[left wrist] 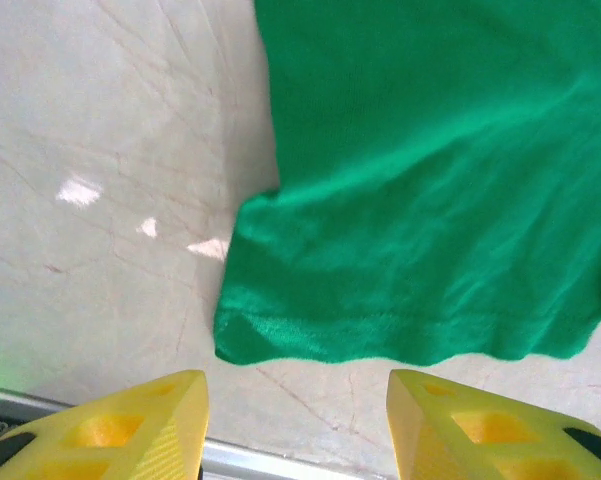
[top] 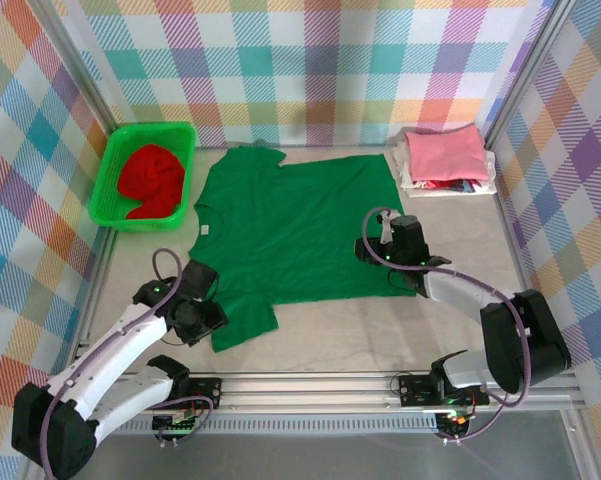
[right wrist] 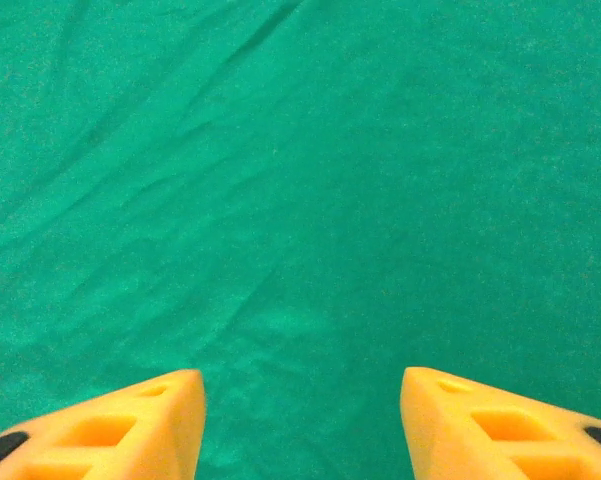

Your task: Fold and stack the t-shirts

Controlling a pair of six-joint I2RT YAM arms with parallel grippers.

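Yellow fingers (left wrist: 130,430) of the left end effector (left wrist: 295,380) frame the bottom of the left wrist view. They stand moderately apart with nothing between them, so we read this end effector as open and empty. Just ahead of it lies the hem of the near sleeve (left wrist: 380,300) of the dark green t-shirt (top: 295,225), resting on the bare desk (top: 380,335). We judge this placement as an approach to that sleeve, so that it can be pinched and carried inward. From above, the shirt lies spread flat in the middle of the desk, collar toward the left and bottom hem toward the right, a layout that exposes every edge for folding. The right end effector (right wrist: 300,375) hovers over the cloth near the shirt's near right corner, its jaws likewise parted at a middling width and gripping nothing; whether its tips touch the fabric we cannot tell. At the far right corner a pink t-shirt (top: 445,152) tops a folded stack (top: 450,186) of white and multicoloured ones, which we take as the destination for finished items. At the far left a bright green basket (top: 105,190) holds a crumpled red t-shirt (top: 152,180), apparently awaiting its turn. We judge the green shirt's first fold as not yet made.
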